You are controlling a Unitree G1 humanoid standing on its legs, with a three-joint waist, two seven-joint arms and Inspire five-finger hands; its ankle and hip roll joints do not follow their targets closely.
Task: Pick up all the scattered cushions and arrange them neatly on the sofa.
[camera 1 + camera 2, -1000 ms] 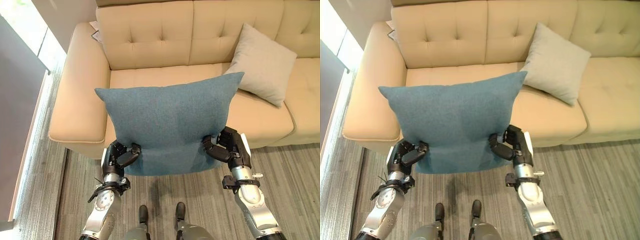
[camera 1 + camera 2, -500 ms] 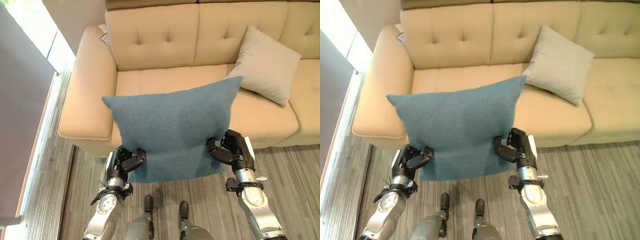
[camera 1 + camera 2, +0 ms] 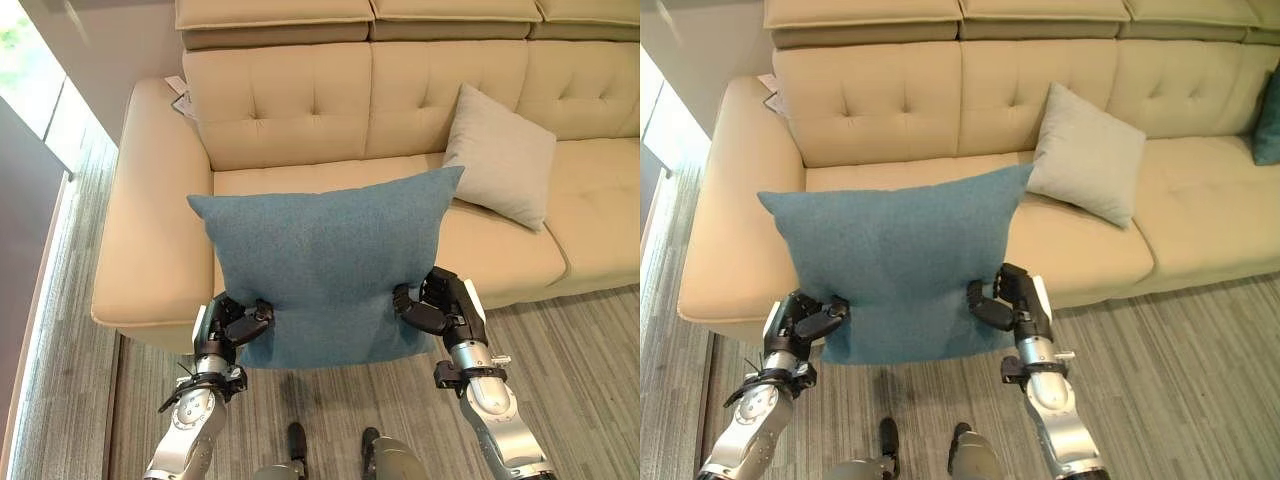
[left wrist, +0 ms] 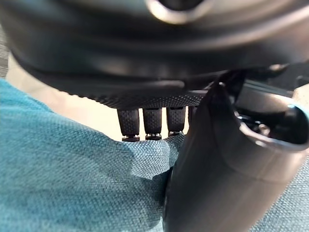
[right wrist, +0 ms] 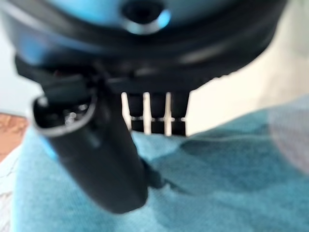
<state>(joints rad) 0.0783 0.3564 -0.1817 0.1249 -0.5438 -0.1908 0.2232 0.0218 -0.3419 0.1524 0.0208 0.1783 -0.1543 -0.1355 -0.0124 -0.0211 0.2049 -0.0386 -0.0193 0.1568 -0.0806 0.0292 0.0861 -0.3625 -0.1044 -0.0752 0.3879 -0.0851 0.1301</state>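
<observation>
Cushions are the job, and the blue cushion (image 3: 325, 275) is the one in hand — held up off the floor (image 3: 590, 340) in front of the robot, spread flat and facing up at the head camera. The left hand (image 3: 232, 325) pinches its lower left corner, thumb on the front face and fingers behind; the right hand (image 3: 437, 305) does the same at the lower right corner. Both wrist views confirm this, with teal fabric bunched between thumb and fingers.

Beyond the cushion lies the sofa (image 3: 150, 230), cream and tufted, its seat bare at the left end just past the cushion's top edge. Further right a grey cushion (image 3: 500, 155) leans against the backrest, already placed. At the far right edge of the right eye view a sliver of another blue cushion (image 3: 1268, 125) rests on the seat.

To place this one well, I would carry it forward over the open left seat with both corners level, tip the top edge toward the backrest, and let go only once the bottom edge sits on the seat — well apart from the grey one, so they don't overlap.
</observation>
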